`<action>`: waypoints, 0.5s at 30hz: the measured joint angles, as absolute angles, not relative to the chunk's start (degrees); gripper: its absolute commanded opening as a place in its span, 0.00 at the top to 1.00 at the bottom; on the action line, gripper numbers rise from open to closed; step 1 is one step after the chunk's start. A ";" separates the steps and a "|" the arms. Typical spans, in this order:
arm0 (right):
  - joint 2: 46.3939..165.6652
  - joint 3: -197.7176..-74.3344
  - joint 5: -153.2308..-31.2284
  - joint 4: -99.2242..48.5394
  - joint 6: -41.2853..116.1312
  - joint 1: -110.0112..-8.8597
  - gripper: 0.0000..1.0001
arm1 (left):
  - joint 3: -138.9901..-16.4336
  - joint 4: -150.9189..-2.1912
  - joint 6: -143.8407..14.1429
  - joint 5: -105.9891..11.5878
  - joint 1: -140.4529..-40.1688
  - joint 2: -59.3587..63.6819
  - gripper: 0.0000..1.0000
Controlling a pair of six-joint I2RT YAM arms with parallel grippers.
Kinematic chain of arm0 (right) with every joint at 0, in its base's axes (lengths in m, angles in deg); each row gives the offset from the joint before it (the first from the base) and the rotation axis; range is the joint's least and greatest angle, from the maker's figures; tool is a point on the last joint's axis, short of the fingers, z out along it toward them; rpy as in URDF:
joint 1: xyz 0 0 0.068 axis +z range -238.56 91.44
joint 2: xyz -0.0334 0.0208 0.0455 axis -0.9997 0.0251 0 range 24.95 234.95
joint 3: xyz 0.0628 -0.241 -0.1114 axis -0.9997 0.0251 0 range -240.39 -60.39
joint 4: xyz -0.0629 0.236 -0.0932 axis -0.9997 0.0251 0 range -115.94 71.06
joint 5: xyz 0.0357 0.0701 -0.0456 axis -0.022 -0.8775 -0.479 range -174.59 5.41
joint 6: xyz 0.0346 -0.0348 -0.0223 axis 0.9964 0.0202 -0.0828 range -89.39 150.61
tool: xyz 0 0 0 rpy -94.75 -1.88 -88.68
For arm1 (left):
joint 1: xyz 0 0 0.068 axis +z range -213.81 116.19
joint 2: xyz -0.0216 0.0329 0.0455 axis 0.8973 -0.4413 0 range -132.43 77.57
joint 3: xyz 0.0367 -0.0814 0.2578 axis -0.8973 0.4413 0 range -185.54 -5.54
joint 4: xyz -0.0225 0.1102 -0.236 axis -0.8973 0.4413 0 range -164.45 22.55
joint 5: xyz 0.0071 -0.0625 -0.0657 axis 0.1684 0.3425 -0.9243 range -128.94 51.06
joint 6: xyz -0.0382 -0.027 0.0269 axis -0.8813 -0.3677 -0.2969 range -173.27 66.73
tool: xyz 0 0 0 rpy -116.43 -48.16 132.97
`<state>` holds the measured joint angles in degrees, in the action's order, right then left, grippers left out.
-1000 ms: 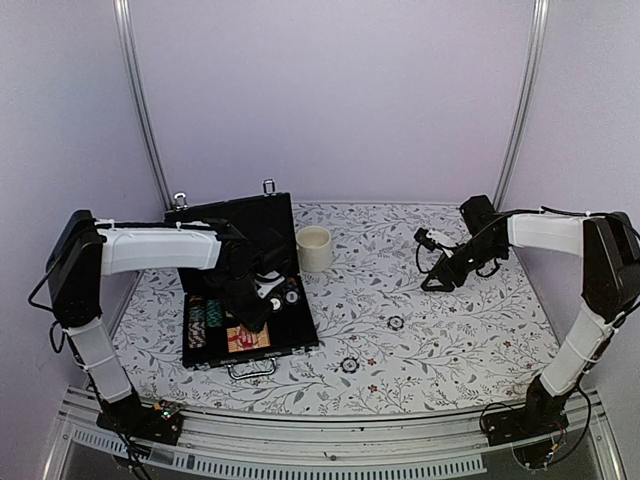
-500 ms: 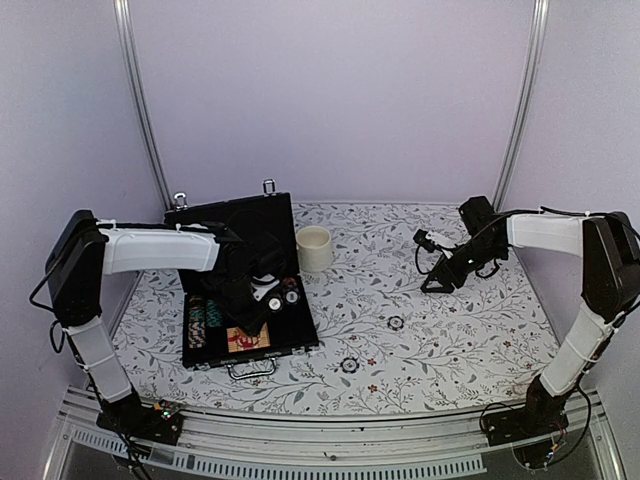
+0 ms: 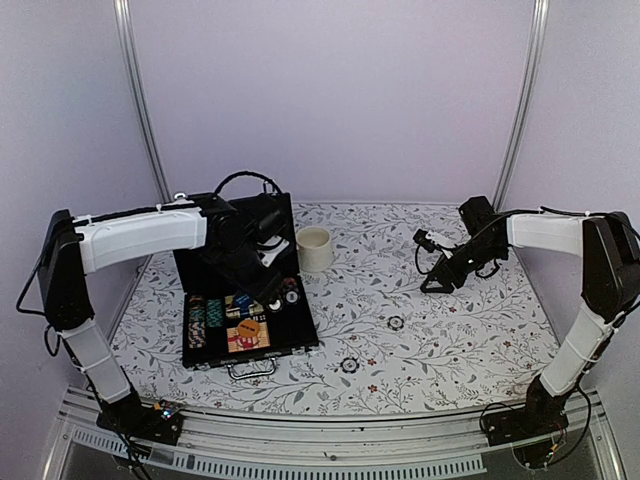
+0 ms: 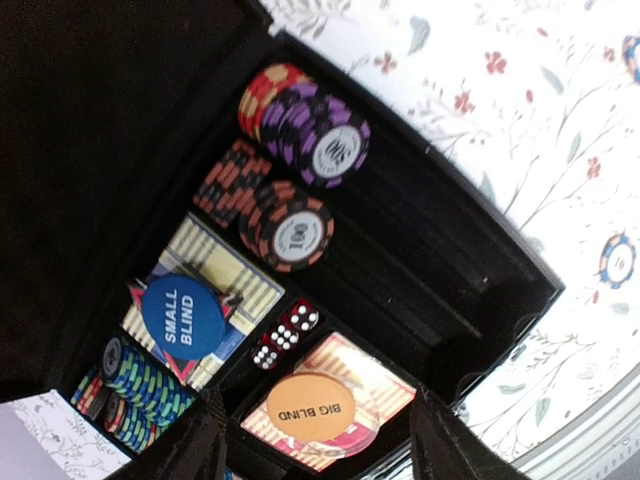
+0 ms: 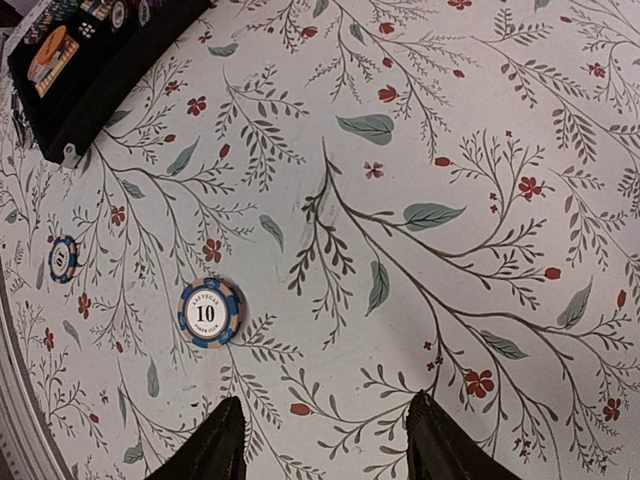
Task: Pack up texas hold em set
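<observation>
The flat black briefcase-style case [image 3: 290, 350] is seen lying open on the left of the floral-patterned bench [image 3: 480, 340], with stacks of striped poker chips [image 4: 320, 135], dark red dice [image 4: 285, 335], a round blue "SMALL BLIND" button [image 4: 182, 316] and a round orange "BIG BLIND" button [image 4: 310, 410] set in its compartments. The left end effector [image 4: 320, 445] is hung above the case, jaws spread with nothing between them. The right end effector [image 5: 325, 445] is held parted and empty over the right of the bench, where two blue-and-white striped chips [image 5: 210, 312] are found lying loose outside the case.

Black case [image 3: 298, 325] lies open, two chips [image 3: 396, 322] outside
</observation>
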<state>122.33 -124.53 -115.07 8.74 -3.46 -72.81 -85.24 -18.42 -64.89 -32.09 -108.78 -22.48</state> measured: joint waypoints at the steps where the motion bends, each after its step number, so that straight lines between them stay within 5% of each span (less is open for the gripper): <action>1: 122.33 -124.55 -115.11 8.74 -3.46 -72.81 0.51 | -86.12 -18.95 -64.82 -32.22 -109.00 -22.29 0.37; 15: 122.79 -125.41 -115.31 9.00 -3.43 -71.94 0.51 | -102.38 -26.20 -52.65 -36.85 -124.28 -40.16 0.38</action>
<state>122.79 -125.41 -115.31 9.00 -3.43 -71.94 -102.38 -26.20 -52.65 -36.85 -124.28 -40.16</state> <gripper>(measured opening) 0.488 0.617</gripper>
